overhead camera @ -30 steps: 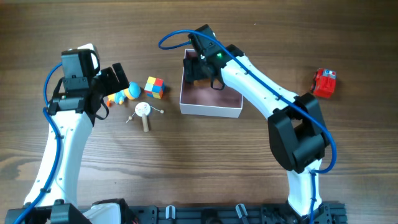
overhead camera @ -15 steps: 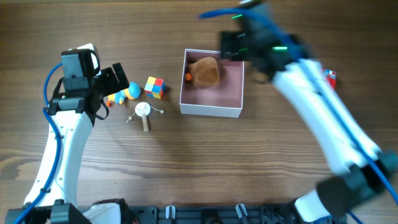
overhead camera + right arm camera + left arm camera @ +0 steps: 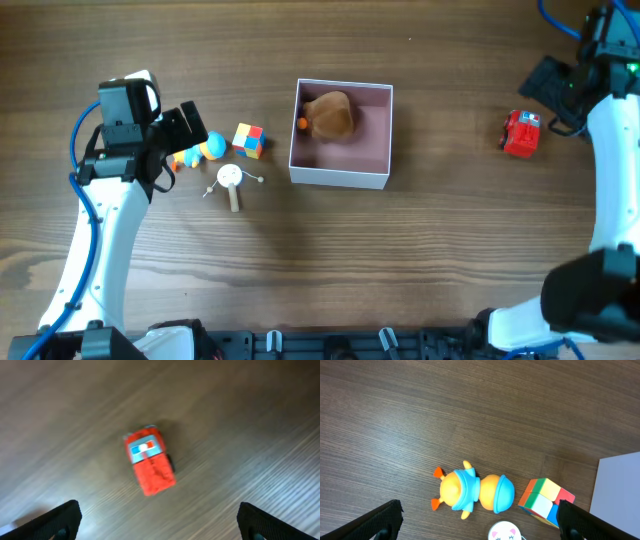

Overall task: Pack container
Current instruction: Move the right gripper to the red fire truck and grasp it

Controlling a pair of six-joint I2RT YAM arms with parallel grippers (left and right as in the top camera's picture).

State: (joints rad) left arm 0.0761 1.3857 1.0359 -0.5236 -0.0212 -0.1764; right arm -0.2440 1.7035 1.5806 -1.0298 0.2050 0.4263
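The container (image 3: 341,177) is a square white box with a pink inside at the table's middle. A brown lump toy (image 3: 330,114) and a small orange bit (image 3: 302,124) lie in it. A red toy car (image 3: 521,133) lies on the table at the right and shows in the right wrist view (image 3: 149,460). My right gripper (image 3: 560,92) (image 3: 157,532) is open and empty beside the car. My left gripper (image 3: 188,133) (image 3: 479,530) is open and empty over an orange-and-blue duck toy (image 3: 472,492) (image 3: 197,153). A colour cube (image 3: 249,140) (image 3: 546,500) lies right of the duck.
A small white round toy with a cat face on a wooden stick (image 3: 231,182) lies below the duck and shows at the bottom edge of the left wrist view (image 3: 504,532). A black rail (image 3: 350,345) runs along the table's front edge.
My right arm has swung from the container to the far right, by the red car. It left the brown toy in the container. The left arm has not moved.
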